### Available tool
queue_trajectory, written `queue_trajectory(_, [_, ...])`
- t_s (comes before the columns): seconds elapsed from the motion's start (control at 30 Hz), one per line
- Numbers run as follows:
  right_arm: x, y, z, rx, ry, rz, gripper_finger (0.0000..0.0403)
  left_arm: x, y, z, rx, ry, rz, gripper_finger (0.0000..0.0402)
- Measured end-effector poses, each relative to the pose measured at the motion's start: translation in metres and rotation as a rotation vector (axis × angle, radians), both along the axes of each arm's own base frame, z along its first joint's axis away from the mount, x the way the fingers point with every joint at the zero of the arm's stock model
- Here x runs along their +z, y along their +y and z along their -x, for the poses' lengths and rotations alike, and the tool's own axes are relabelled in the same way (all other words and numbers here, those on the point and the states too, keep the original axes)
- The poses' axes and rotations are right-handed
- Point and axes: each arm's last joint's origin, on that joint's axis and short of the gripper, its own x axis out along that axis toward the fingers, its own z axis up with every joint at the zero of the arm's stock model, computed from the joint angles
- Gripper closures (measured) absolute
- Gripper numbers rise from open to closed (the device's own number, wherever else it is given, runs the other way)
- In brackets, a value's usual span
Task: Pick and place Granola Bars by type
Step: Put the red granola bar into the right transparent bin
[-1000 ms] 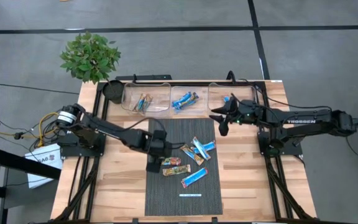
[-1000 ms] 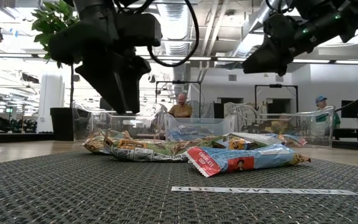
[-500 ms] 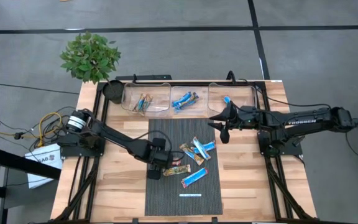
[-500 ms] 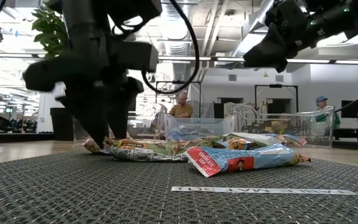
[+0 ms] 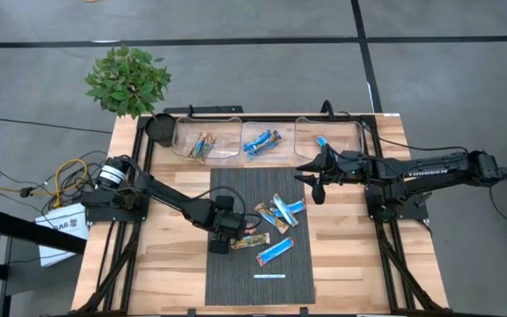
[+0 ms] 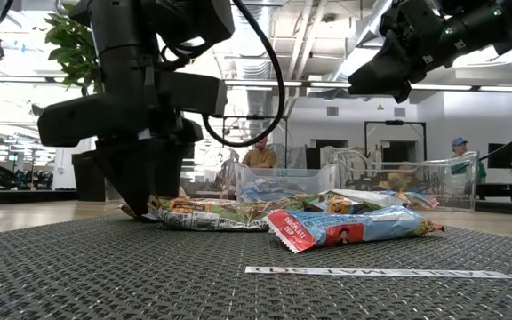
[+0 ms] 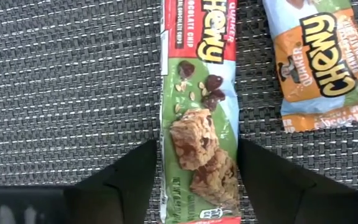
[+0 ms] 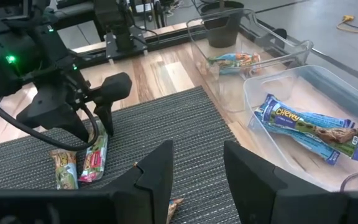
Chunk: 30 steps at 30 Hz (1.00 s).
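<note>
A green-and-red granola bar [image 7: 199, 118] lies flat on the dark mat [image 5: 236, 189]. My left gripper [image 7: 197, 186] is down at the mat, pointing steeply downward, with one finger on each long side of the bar's end. In the high view it stands at the bar's left end [image 5: 221, 239]. An orange-and-blue bar [image 7: 325, 62] lies beside it. Four more bars [image 5: 275, 216] lie on the mat to the right. My right gripper [image 5: 315, 180] hangs open and holds nothing, above the mat's far right corner. My left gripper comes from above, its fingers [image 7: 132, 180] across the green-and-red bar near one end [image 7: 197, 168]. They stand right beside the bar's two long edges. I cannot tell whether they touch the wrapper. The bar lies flat on the mat.
Three clear bins stand along the far edge: the left bin [image 5: 207, 143] holds brownish bars, the middle bin [image 5: 262, 141] blue bars, and the right bin [image 5: 337, 136] one blue bar. A black cup [image 5: 159, 129], a plant [image 5: 128, 81] and a thin white strip [image 5: 269, 276] are also there.
My left gripper has come down to the mat and a little toward the near edge, and its fingers now stand at the green-and-red bar's end. My right arm has swung slightly toward the near edge. No bar has moved.
</note>
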Motion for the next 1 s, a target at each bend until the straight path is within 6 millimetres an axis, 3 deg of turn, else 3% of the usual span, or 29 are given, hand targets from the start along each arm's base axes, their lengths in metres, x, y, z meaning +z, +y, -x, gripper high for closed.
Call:
queue_trajectory(0.53, [0.000,0.000,0.000,0.000,0.000,-0.003,0.0270,0.000,0.000,-0.002,0.034,-0.021,0.008,0.0349])
queue_trajectory(0.7, [0.000,0.000,0.000,-0.011,-0.006,-0.034,0.0269,0.009,-0.001,-0.011,0.068,-0.068,-0.016,0.0371])
queue_trajectory(1.0, [0.000,0.000,0.000,-0.029,-0.015,-0.078,0.0270,0.049,0.002,-0.033,0.148,-0.217,-0.213,0.0373])
